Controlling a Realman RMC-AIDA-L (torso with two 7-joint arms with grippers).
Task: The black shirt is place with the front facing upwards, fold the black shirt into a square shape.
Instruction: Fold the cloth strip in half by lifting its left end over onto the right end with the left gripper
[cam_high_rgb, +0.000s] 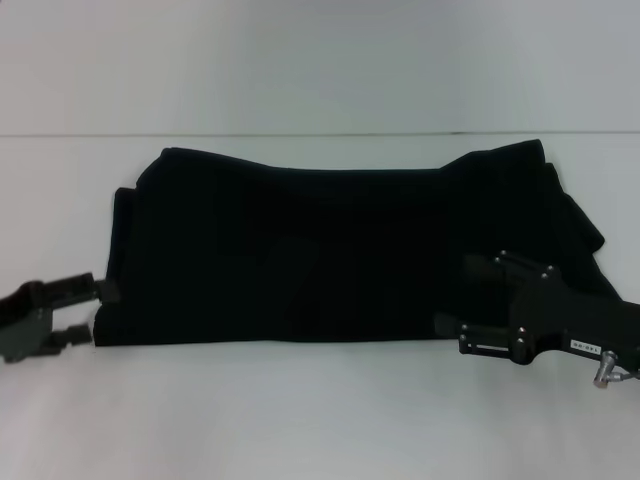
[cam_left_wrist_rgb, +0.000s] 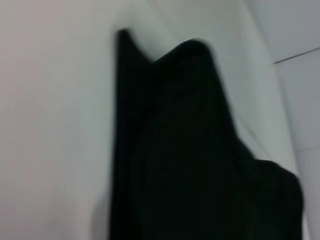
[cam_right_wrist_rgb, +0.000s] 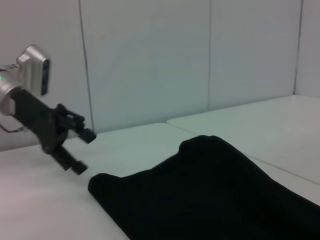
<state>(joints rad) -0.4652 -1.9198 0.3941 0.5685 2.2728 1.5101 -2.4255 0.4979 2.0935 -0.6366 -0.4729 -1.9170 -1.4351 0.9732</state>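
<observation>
The black shirt (cam_high_rgb: 330, 250) lies on the white table as a wide band, folded lengthwise, with no lettering showing. It also covers part of the left wrist view (cam_left_wrist_rgb: 190, 150) and the right wrist view (cam_right_wrist_rgb: 215, 190). My left gripper (cam_high_rgb: 90, 310) is open just beside the shirt's left edge, near its front corner. The right wrist view shows that same left gripper (cam_right_wrist_rgb: 82, 151) from afar, with nothing between its fingers. My right gripper (cam_high_rgb: 458, 295) hovers over the shirt's front right corner, its fingers spread and pointing left.
The white table (cam_high_rgb: 320, 420) has bare surface in front of the shirt and behind it. A seam (cam_high_rgb: 300, 134) crosses the table behind the shirt. Pale wall panels (cam_right_wrist_rgb: 150, 60) stand beyond the table's left side.
</observation>
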